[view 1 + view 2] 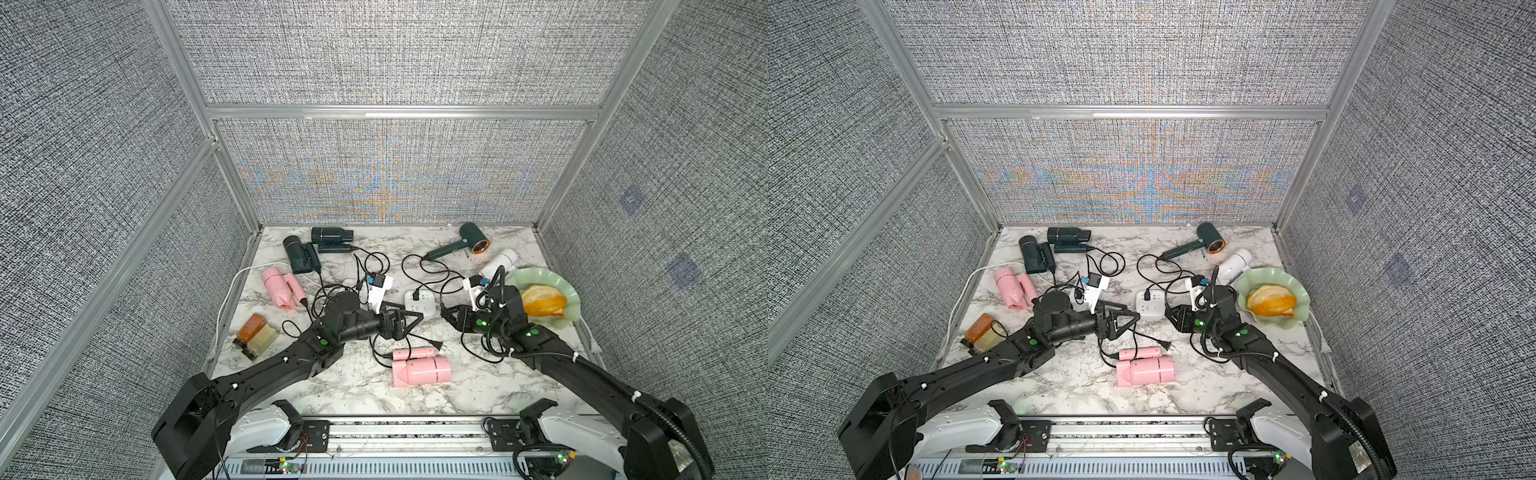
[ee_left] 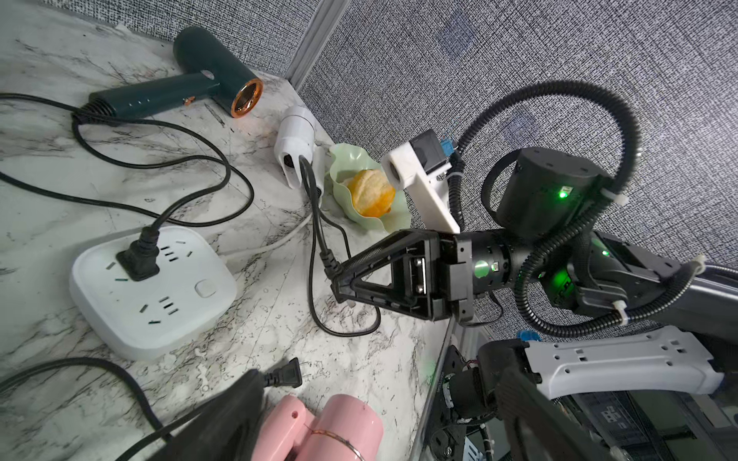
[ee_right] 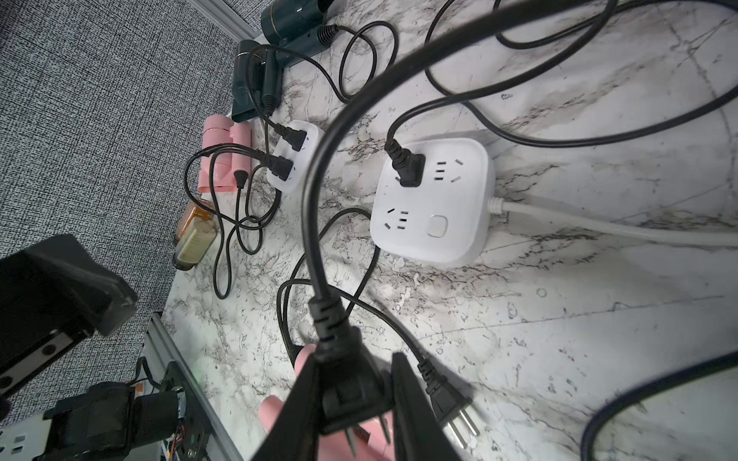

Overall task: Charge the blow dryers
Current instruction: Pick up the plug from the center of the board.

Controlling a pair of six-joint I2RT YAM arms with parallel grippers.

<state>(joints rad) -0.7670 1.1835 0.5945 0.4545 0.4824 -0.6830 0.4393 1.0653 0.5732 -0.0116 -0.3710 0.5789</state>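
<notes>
Hovering open just beside the power strip, your left gripper could steady it. Your right gripper pinched the plug of the white blow dryer by the green dish; you needed prongs square to a free socket.

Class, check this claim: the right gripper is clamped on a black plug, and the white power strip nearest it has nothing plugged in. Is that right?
Not quite. The right gripper does clamp a black plug, but the nearest white power strip already carries an inserted plug; its other sockets are free. The right wrist view shows this.
</notes>
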